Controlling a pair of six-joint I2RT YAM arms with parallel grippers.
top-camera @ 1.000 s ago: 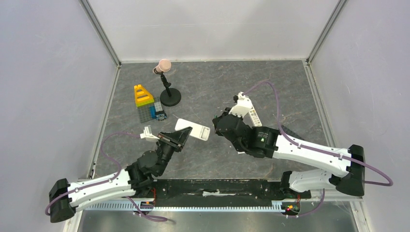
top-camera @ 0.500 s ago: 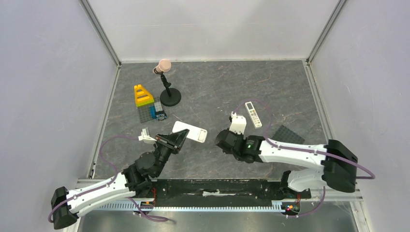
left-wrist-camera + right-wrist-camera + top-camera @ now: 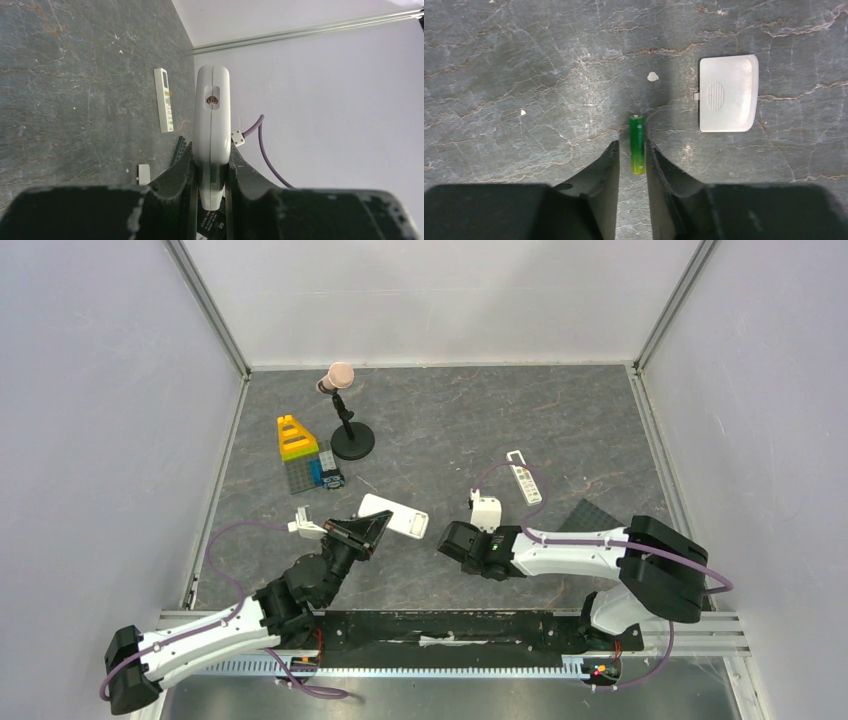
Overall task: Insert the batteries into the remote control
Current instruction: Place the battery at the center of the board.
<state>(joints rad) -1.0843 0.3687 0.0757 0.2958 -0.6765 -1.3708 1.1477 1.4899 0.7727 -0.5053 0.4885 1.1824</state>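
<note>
The remote control (image 3: 395,513) is white and held edge-on above the table, with my left gripper (image 3: 372,523) shut on its near end. In the left wrist view its rounded end (image 3: 212,115) sticks out between the two fingers of the left gripper (image 3: 211,156). A green battery (image 3: 637,145) lies on the table between the tips of my right gripper (image 3: 631,146). The jaws stand slightly apart, with a narrow gap on the battery's left side. In the top view the right gripper (image 3: 455,540) points down at the table near the front middle and hides the battery.
A white battery cover (image 3: 728,93) lies just right of the green battery. A slim white remote (image 3: 523,477) and a dark baseplate (image 3: 590,518) lie to the right. Toy bricks (image 3: 300,445) and a black microphone stand (image 3: 350,440) are at the back left.
My right arm has drawn back toward the near edge and come down to the table, and its jaws have parted a little. The left gripper still holds the remote, shifted slightly.
</note>
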